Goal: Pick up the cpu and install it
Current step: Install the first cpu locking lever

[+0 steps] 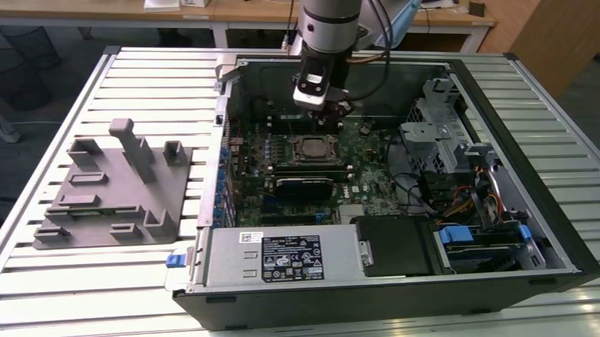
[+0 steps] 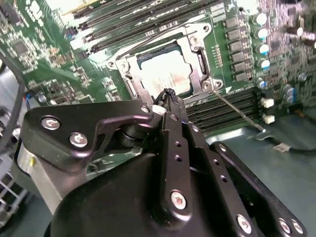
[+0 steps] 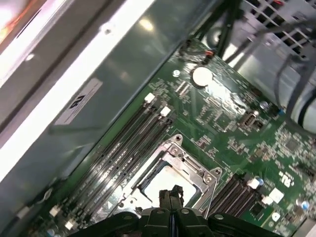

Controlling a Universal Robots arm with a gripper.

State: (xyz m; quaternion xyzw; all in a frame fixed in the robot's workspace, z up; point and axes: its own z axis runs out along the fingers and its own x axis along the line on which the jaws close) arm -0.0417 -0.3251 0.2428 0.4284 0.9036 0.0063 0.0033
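Inside the open computer case (image 1: 525, 161) lying on the slatted table (image 1: 56, 281), the arm (image 1: 330, 28) reaches down over the green motherboard (image 1: 375, 182). The tool (image 1: 328, 111) hangs above the board, just past the far side of the socket in the exterior view.

Tool state: both wrist views show the two black fingers (image 2: 170, 106) pressed flat together with no gap. Nothing is between them, so the tool (image 2: 168, 95) is closed and has hold of nothing. Tips (image 3: 170, 193) sit over the socket's edge; I cannot tell whether they touch it.

The cpu (image 2: 165, 69) lies flat in the socket, silvery top up, with the metal socket frame (image 2: 200, 47) around it. It is also seen in the first wrist view (image 3: 160, 181) and in the exterior view at mid-board (image 1: 314, 148). A thin wire lever (image 2: 237, 112) runs out from the frame's corner.

Black memory slots (image 3: 126, 145) run alongside the socket on one side, with more slots (image 2: 222, 106) on the other side. A round coin cell (image 3: 201, 75) sits further off on the board.

Outside the case, at the exterior view's left, a grey plastic tray (image 1: 112, 203) with upright blocks rests on the table, well apart from the tool. A power supply (image 1: 281, 256) with a label fills the near end of the case.
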